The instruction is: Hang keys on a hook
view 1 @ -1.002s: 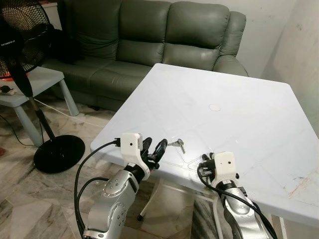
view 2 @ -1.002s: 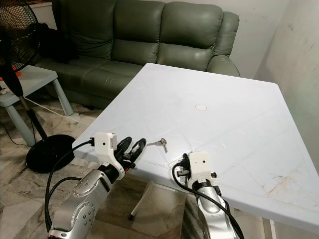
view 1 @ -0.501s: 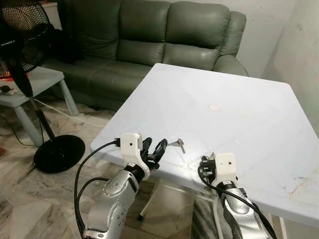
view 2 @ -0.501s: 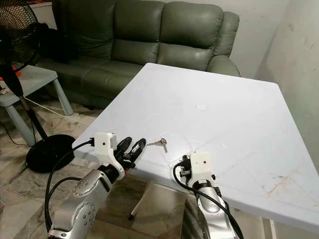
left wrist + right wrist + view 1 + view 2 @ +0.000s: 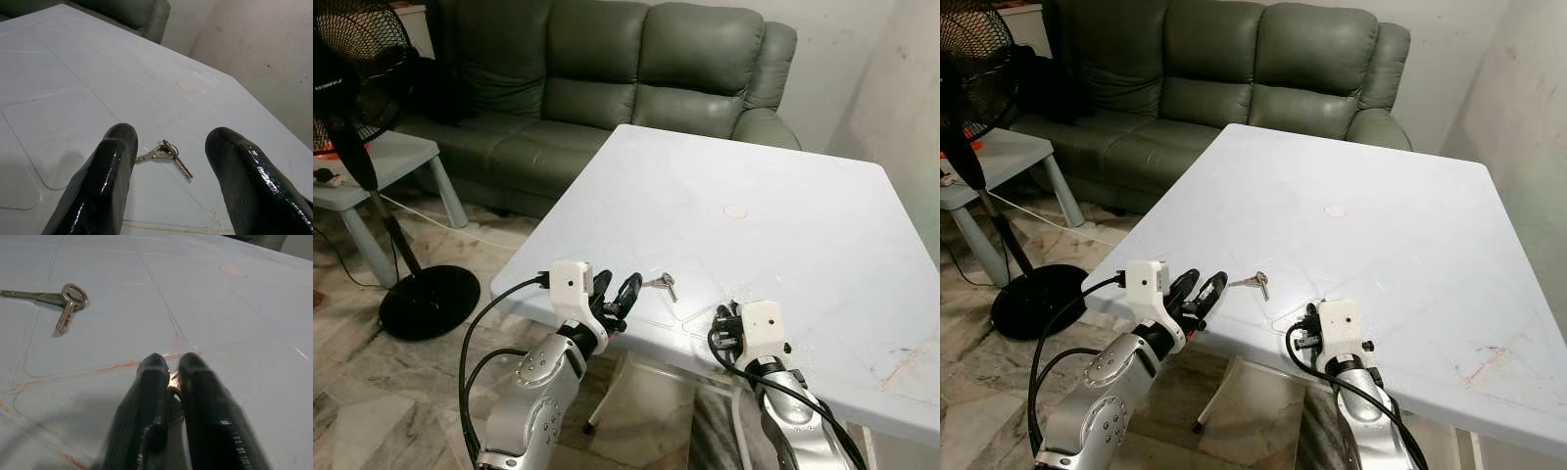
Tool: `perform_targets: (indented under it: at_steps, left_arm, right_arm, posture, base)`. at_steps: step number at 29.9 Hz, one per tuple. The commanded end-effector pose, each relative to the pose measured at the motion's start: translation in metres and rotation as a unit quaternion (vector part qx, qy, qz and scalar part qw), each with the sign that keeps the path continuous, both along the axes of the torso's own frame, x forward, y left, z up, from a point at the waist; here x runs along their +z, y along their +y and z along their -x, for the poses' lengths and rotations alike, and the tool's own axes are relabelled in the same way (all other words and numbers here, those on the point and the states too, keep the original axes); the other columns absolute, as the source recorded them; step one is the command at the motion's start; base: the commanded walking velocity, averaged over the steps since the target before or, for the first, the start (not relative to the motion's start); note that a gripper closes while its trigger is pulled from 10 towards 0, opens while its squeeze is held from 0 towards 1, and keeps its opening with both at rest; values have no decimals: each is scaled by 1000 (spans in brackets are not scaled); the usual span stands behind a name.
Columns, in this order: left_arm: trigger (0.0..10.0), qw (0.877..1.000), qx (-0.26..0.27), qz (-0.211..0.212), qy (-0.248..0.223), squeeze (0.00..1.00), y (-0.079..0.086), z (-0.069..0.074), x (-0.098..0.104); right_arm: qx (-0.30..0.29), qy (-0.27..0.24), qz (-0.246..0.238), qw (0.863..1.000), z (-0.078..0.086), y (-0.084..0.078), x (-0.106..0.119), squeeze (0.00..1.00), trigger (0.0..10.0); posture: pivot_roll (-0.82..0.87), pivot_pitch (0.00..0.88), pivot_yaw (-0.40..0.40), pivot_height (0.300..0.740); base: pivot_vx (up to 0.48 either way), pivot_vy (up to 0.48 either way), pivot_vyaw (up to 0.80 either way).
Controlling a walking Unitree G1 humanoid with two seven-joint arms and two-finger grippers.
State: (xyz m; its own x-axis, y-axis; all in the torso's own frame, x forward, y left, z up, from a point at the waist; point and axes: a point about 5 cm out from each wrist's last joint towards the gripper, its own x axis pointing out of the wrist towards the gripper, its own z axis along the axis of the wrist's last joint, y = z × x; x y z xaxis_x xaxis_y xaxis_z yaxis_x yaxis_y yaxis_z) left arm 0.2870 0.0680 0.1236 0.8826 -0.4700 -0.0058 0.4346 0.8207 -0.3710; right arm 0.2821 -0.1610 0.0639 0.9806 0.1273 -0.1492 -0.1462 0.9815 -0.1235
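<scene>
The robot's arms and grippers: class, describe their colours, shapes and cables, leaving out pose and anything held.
Both arms are silver metal with rounded joints. Each wrist carries a white box-shaped camera housing, fed by looping black cables. The left gripper and right gripper each have two long, glossy black fingers with rounded tips.

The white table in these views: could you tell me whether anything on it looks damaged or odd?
Yes: the white table has rusty orange stains near its right front corner and along a moulded groove. The keys simply lie flat.

Looks like somebody's living room: green leather sofa (image 5: 626, 78), standing fan (image 5: 357, 88), marble floor (image 5: 372, 392), white plastic worktop (image 5: 783, 196).
</scene>
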Motion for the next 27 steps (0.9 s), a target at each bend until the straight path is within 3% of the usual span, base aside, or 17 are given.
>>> perform_targets:
  at_steps: [1, 2, 3, 7, 9, 10, 15, 16, 17, 19, 20, 21, 22, 27]
  left_arm:
    - [10000, 1000, -4, 24, 2, 0, -12, 1, 4]
    - [10000, 1000, -4, 24, 2, 0, -12, 1, 4]
    - [10000, 1000, -4, 24, 2, 0, -12, 1, 4]
    - [10000, 1000, -4, 24, 2, 0, -12, 1, 4]
    - [10000, 1000, -5, 24, 2, 0, -12, 1, 4]
    - [10000, 1000, -5, 24, 2, 0, -12, 1, 4]
    - [10000, 1000, -5, 25, 2, 0, -12, 0, 4]
    - [10000, 1000, -5, 26, 2, 0, -12, 0, 4]
    - [10000, 1000, -5, 26, 2, 0, -12, 1, 4]
    - [10000, 1000, -4, 26, 2, 0, -12, 1, 4]
    - [10000, 1000, -4, 26, 2, 0, -12, 1, 4]
    - [10000, 1000, -4, 27, 2, 0, -12, 1, 4]
    - [10000, 1000, -4, 27, 2, 0, -12, 1, 4]
    - [10000, 1000, -5, 27, 2, 0, -13, 1, 5]
  right_arm:
    - [11, 11, -12, 1000, 2, 0, -3, 0, 5725]
    - [11, 14, -11, 1000, 2, 0, -4, 0, 5725]
    - [13, 18, -13, 1000, 2, 1, -4, 0, 10000]
    - [17, 24, -20, 999, 3, 2, -6, 0, 10000]
    - [21, 31, -51, 998, 3, 4, -7, 0, 10000]
    - [12, 31, -45, 998, 2, 2, -7, 1000, 10000]
    - [3, 29, -33, 999, 1, 0, -6, 953, 10000]
    - [5, 30, -33, 999, 1, 0, -6, 357, 10000]
    - [10, 26, -27, 999, 1, 0, -5, 0, 10000]
    - [10, 24, -27, 999, 1, 0, -5, 0, 10000]
    - [5, 20, -25, 999, 1, -1, -4, 0, 4118]
    - [2, 18, -24, 1000, 1, -1, -4, 0, 4118]
    - [1, 18, -25, 1000, 1, -1, -4, 0, 0]
    - [1, 17, -22, 1000, 1, -1, -4, 0, 0]
  posture:
    - [-18, 19, -22, 740]
    - [-18, 19, -22, 740]
    - [-18, 19, -22, 740]
    - [-19, 19, -19, 740]
    - [-19, 19, -19, 740]
    - [-19, 18, -19, 740]
    - [-18, 16, -19, 740]
    - [-17, 15, -20, 740]
    - [-17, 14, -20, 740]
    - [-17, 14, -20, 740]
    - [-17, 14, -20, 740]
    - [-17, 14, -20, 740]
    - [-17, 14, -20, 740]
    - [-17, 14, -20, 740]
  base:
    - [0, 0, 0]
    - [0, 0, 0]
    - [0, 0, 0]
    - [0, 0, 0]
    - [0, 0, 0]
    - [0, 0, 0]
    - [0, 0, 0]
    - [0, 0, 0]
    - [0, 0, 0]
    - [0, 0, 0]
    - [0, 0, 0]
    - [0, 0, 0]
    - [0, 0, 0]
    - [0, 0, 0]
